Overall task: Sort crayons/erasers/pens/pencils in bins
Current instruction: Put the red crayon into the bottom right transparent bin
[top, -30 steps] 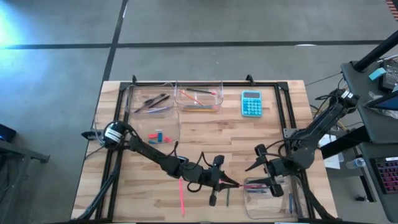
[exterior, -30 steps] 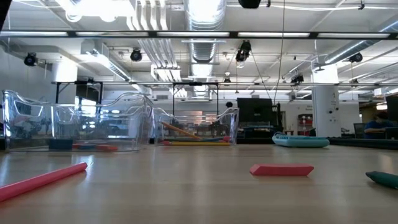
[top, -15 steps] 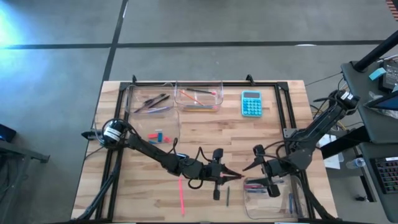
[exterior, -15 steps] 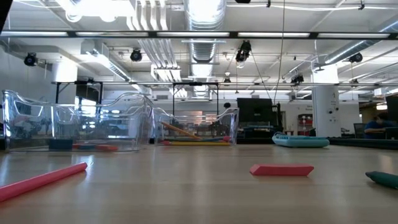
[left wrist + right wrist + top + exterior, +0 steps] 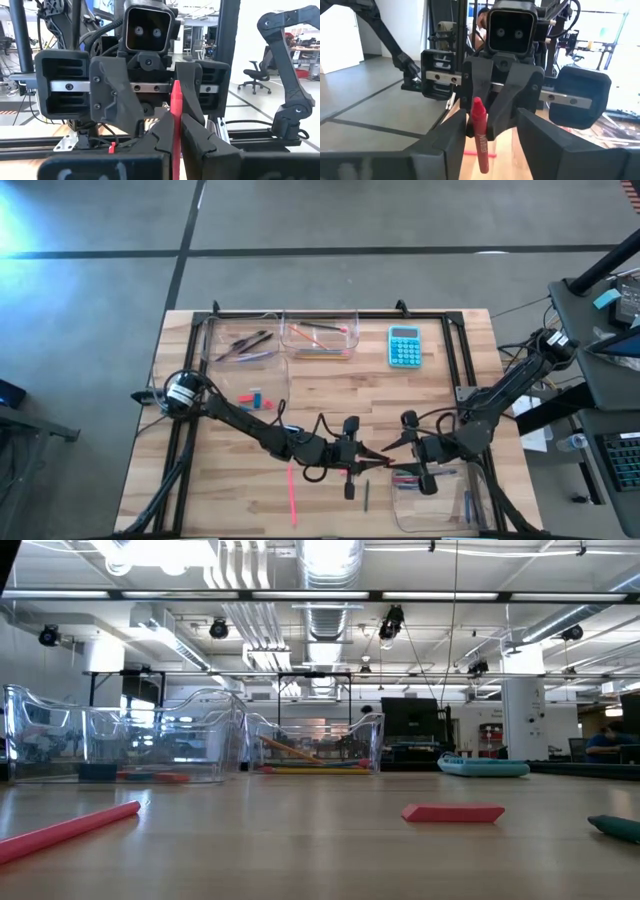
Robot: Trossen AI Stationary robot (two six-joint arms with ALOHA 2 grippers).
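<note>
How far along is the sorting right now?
Partly done: three bins already hold items, including the far bin. In hand: the left tool, shut on a red crayon, meets the open right tool mid-table. Left: the pink stick, dark stick, and erasers.

Industrial lab: exposed ceiling ducts (image 5: 330, 580), concrete floor (image 5: 300, 270), monitors (image 5: 410, 716).

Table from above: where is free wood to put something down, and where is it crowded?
Bare wood lies below the calculator, and between the eraser bin and the two grippers. It is crowded where the left gripper, holding a red crayon, meets the right gripper.
</note>
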